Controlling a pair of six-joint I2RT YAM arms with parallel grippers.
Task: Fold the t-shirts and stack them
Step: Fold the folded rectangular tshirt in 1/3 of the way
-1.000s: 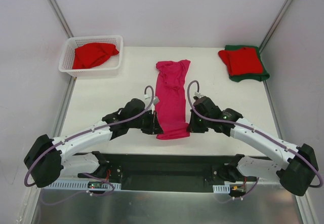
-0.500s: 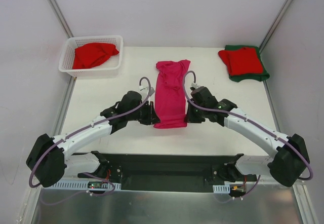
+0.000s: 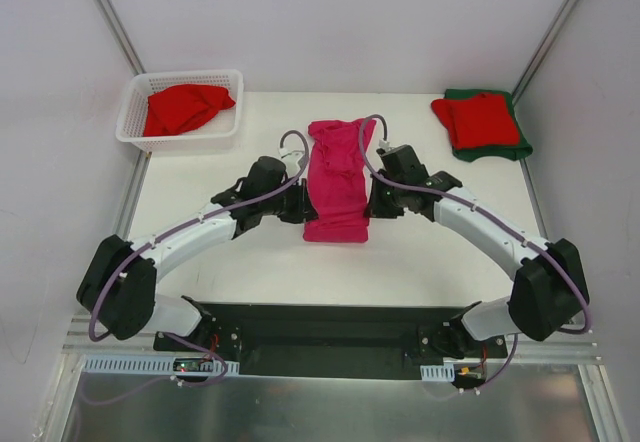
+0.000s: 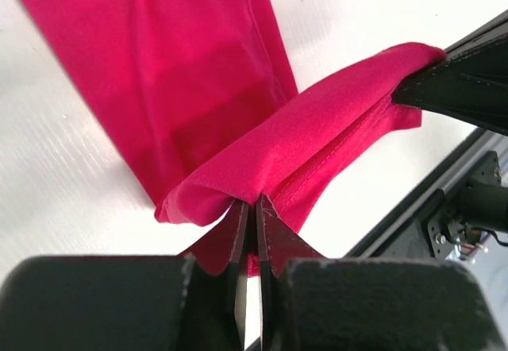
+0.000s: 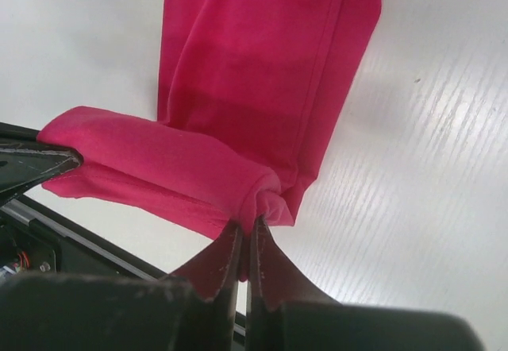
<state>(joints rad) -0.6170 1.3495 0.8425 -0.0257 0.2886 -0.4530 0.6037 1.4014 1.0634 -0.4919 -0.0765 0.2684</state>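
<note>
1. Magenta-pink cloth t-shirt [image 3: 338,172], top view: it lies as a long narrow strip at the centre of the white table [image 3: 450,252], running away from the arm bases. Its near end is doubled back over the strip.
2. Top view: the left gripper [image 3: 300,209] sits at the near left corner of the strip and the right gripper [image 3: 372,205] at the near right corner. The finger gap cannot be made out from this view.
3. Top view: a crumpled red cloth t-shirt [image 3: 185,108] lies in the white plastic lattice basket [image 3: 178,143] at the far left. A folded red cloth t-shirt [image 3: 476,118] rests on a folded dark green cloth t-shirt [image 3: 518,146] at the far right.
4. Left wrist view: the fingers are pressed together on a pinch of the magenta fold. The fold stretches across to the right gripper's black finger. It appears lifted off the table, though contact is hard to judge.
5. Right wrist view: the fingers are clamped on the opposite corner of the same fold. The rest of the shirt lies flat beyond.
</note>
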